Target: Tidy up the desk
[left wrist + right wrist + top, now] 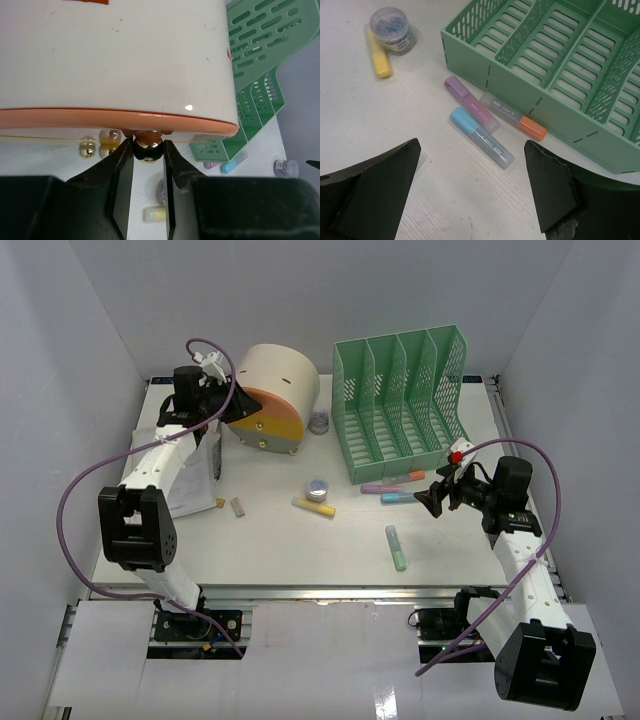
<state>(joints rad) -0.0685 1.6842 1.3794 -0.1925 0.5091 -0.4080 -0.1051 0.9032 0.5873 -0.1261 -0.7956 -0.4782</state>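
Note:
The white desk (300,550) holds scattered stationery. My left gripper (232,408) is shut on a gold knob (148,150) of the orange drawer (115,118) in a round cream drawer box (275,380) at the back left. My right gripper (432,498) is open and empty, hovering above the desk (380,115) just short of a purple (470,102), a blue (481,136) and an orange-capped highlighter (512,115). These lie against the front of the green file organizer (560,65).
A yellow highlighter (314,507) lies beside a jar of clips (317,487). A green highlighter (397,547) lies near the front. A second small jar (320,423) stands by the organizer (400,400). Papers (195,480) and a small eraser-like piece (238,507) lie at the left. A metal rail (330,592) runs along the front edge.

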